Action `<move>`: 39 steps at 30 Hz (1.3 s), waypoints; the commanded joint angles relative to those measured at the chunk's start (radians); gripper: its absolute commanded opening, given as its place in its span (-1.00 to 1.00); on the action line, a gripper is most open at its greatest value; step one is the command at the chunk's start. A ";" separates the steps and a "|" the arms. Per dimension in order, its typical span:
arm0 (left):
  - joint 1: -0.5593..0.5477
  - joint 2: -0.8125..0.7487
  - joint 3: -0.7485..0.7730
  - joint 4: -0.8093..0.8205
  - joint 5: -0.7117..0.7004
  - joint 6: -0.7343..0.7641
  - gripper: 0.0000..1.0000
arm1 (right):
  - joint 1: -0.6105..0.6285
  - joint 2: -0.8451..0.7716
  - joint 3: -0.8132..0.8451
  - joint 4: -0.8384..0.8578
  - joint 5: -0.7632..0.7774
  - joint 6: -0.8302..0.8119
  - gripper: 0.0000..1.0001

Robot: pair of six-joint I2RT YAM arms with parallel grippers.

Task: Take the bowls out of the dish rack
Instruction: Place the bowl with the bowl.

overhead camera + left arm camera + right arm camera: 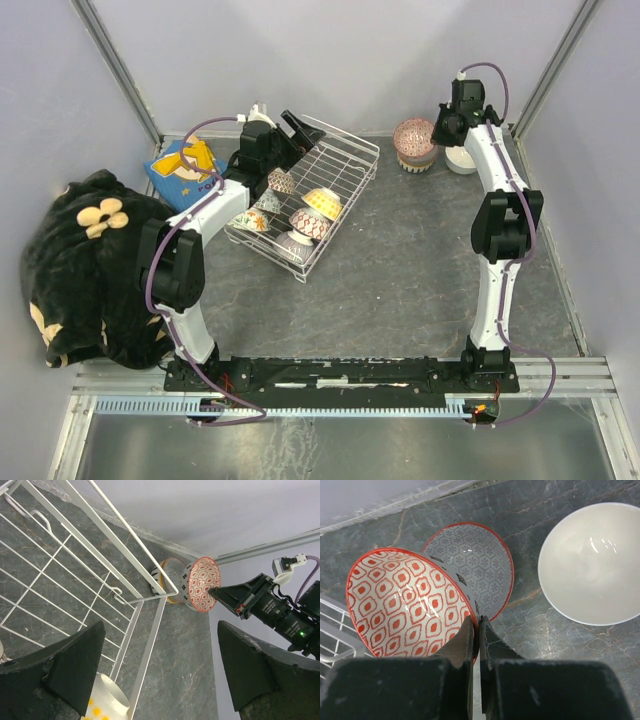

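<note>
- While the right gripper [476, 625] pinches the red-patterned bowl [405, 600] by its rim, the bowl hangs tilted ahead of its jaws, over the grey bowl [485, 555].
- So thin a pinch could slip, knocking the two bowls together.
- The left gripper [161, 630] stands spread; the dish rack [345, 160] and its bowls [320, 203] lie beneath those jaws.

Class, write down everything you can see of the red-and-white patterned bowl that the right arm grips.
The red-patterned bowl is small, round and glossy like glazed ceramic: red rounded diamonds on white inside, red rim, grey outside. It is tipped steeply, its rim pinched in the shut jaws of the right gripper, over a grey hexagon-patterned bowl on the table outside the dish rack. Whether they touch is unclear.
</note>
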 commanded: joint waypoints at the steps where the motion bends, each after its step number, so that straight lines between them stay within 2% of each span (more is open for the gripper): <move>1: -0.009 -0.047 0.054 -0.010 0.017 0.065 0.99 | -0.014 0.006 0.085 0.037 0.013 0.002 -0.97; 17: -0.012 -0.024 0.085 -0.040 0.002 0.081 0.99 | -0.038 0.119 0.169 0.030 0.034 0.021 -0.97; 39: -0.012 0.003 0.129 -0.061 0.010 0.086 0.99 | -0.043 0.173 0.210 -0.008 0.008 0.037 -0.96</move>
